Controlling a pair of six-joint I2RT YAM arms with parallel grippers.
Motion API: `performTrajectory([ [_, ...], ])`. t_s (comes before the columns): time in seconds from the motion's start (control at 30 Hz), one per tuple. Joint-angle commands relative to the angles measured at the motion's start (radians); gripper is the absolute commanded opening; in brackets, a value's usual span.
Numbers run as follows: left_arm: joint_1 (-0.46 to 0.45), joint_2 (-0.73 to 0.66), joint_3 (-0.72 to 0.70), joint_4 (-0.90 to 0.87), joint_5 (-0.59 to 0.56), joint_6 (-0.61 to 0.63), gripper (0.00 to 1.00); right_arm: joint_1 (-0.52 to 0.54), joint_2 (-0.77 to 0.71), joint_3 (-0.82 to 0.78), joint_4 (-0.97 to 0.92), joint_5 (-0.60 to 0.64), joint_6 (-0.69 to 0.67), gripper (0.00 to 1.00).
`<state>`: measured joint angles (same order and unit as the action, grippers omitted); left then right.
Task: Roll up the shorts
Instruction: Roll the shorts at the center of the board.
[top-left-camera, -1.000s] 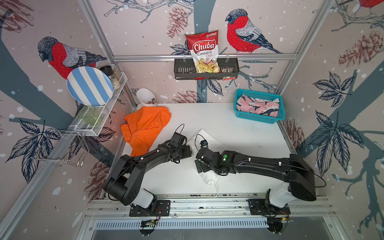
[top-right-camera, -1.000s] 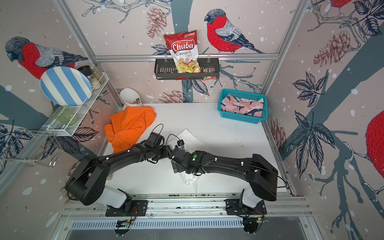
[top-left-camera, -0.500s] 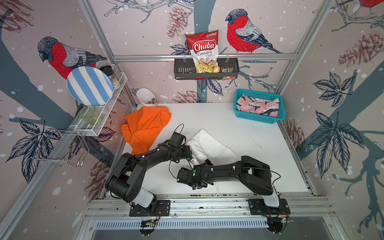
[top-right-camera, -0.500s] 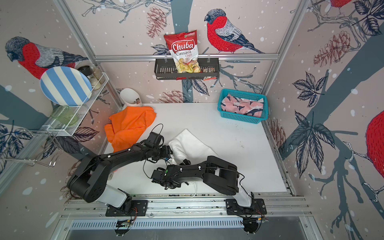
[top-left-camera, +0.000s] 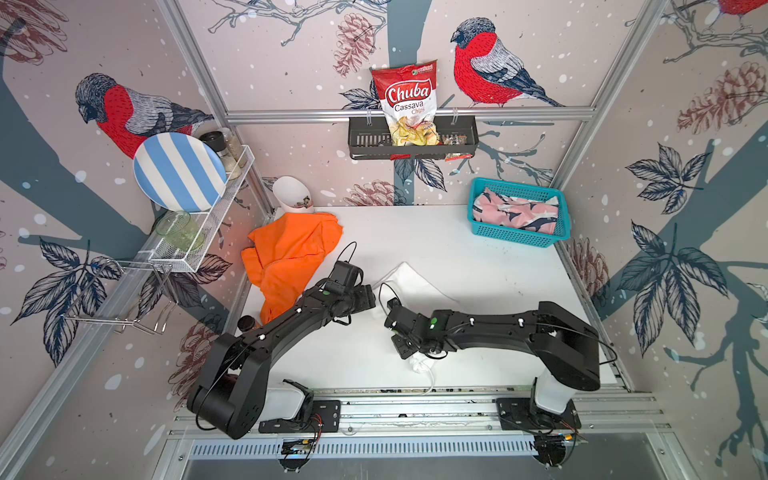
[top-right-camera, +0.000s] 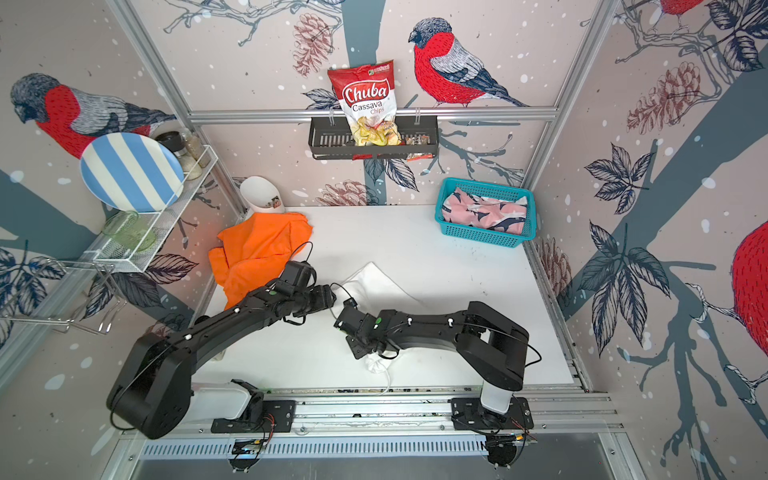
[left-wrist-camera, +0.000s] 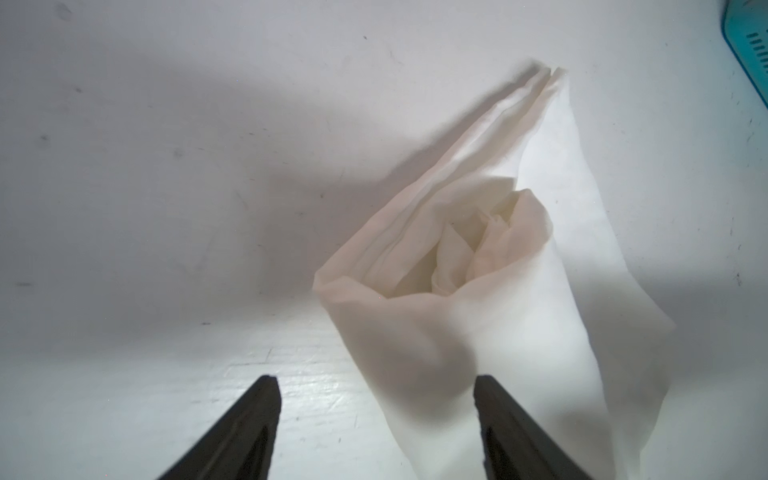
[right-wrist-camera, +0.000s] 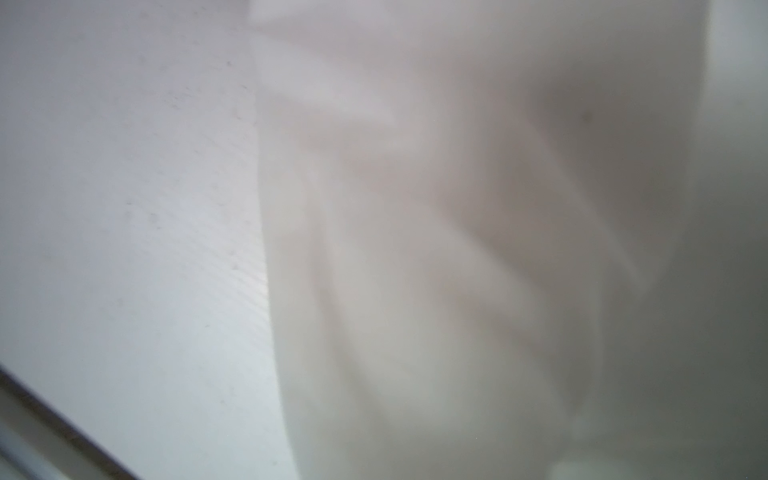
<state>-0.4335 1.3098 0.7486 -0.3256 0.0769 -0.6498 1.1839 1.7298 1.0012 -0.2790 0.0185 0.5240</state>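
Observation:
The white shorts (top-left-camera: 417, 284) lie as a folded strip at the middle of the table, with the near end bunched and a drawstring (top-left-camera: 432, 376) trailing off it. My left gripper (left-wrist-camera: 376, 388) is open at the strip's left edge, and cloth lies beside one finger (left-wrist-camera: 492, 411). My right gripper (top-left-camera: 405, 351) reaches over the bunched near end. Its wrist view shows mostly blurred white shorts (right-wrist-camera: 457, 249), so its jaws are hidden. The orange shorts (top-left-camera: 291, 257) lie crumpled at the back left. The pink shark-print shorts (top-left-camera: 515, 212) sit in a teal basket (top-left-camera: 519, 241).
A white cup (top-left-camera: 291, 199) stands behind the orange shorts. On the left wall, a wire shelf (top-left-camera: 195, 249) holds a striped plate (top-left-camera: 178, 172) and a green glass (top-left-camera: 180, 230). A black rack (top-left-camera: 411, 143) with a chips bag (top-left-camera: 409, 104) hangs on the back wall.
The right arm drew in toward the front left, then stretched back out over the white shorts' near end. The left gripper stayed by the strip and opened slightly.

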Motion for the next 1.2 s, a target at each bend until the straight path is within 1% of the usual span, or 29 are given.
performTrajectory([
  [0.0, 0.006, -0.056, 0.025, -0.087, -0.061, 0.011, 0.77, -0.066, -0.027, -0.097, 0.339, -0.451, 0.080, 0.17],
  [0.1, 0.006, -0.088, 0.053, -0.130, -0.072, 0.005, 0.77, -0.138, -0.032, -0.206, 0.590, -0.660, 0.213, 0.17],
  [0.17, 0.001, -0.101, 0.059, -0.136, -0.057, -0.005, 0.77, -0.174, -0.019, -0.271, 0.753, -0.762, 0.296, 0.17],
  [0.3, -0.038, -0.105, 0.052, -0.112, -0.022, -0.039, 0.77, -0.228, 0.000, -0.394, 1.086, -0.899, 0.467, 0.16],
  [0.33, -0.052, -0.098, 0.051, -0.109, -0.018, -0.046, 0.78, -0.241, 0.007, -0.419, 1.145, -0.918, 0.502, 0.16],
  [0.37, -0.062, -0.090, 0.049, -0.109, -0.017, -0.052, 0.78, -0.255, 0.015, -0.435, 1.161, -0.915, 0.515, 0.16],
  [0.47, -0.087, -0.049, 0.043, -0.123, -0.037, -0.075, 0.79, -0.313, 0.048, -0.465, 1.103, -0.874, 0.507, 0.15],
  [0.53, -0.100, -0.031, 0.038, -0.142, -0.088, -0.107, 0.80, -0.349, 0.070, -0.490, 1.097, -0.854, 0.516, 0.14],
  [0.63, -0.103, -0.026, 0.006, -0.089, -0.074, -0.129, 0.82, -0.379, 0.090, -0.497, 1.034, -0.818, 0.483, 0.14],
  [0.77, -0.104, 0.037, 0.002, -0.005, -0.053, -0.120, 0.82, -0.375, 0.097, -0.477, 0.918, -0.788, 0.401, 0.19],
  [0.8, -0.103, 0.059, 0.006, 0.028, -0.044, -0.113, 0.82, -0.372, 0.092, -0.460, 0.845, -0.767, 0.357, 0.22],
  [0.87, -0.103, 0.100, 0.026, 0.042, -0.050, -0.095, 0.81, -0.364, 0.069, -0.430, 0.709, -0.716, 0.274, 0.30],
  [0.97, -0.098, 0.146, 0.058, 0.019, -0.089, -0.075, 0.76, -0.356, -0.013, -0.376, 0.474, -0.555, 0.170, 0.53],
  [1.0, -0.093, 0.153, 0.058, 0.017, -0.093, -0.071, 0.75, -0.348, -0.047, -0.350, 0.387, -0.479, 0.141, 0.60],
  [1.07, -0.083, 0.159, 0.049, 0.018, -0.093, -0.063, 0.72, -0.325, -0.124, -0.294, 0.231, -0.333, 0.093, 0.69],
  [1.17, -0.069, 0.161, 0.029, 0.014, -0.105, -0.051, 0.70, -0.254, -0.213, -0.176, -0.003, -0.066, 0.044, 0.82],
])
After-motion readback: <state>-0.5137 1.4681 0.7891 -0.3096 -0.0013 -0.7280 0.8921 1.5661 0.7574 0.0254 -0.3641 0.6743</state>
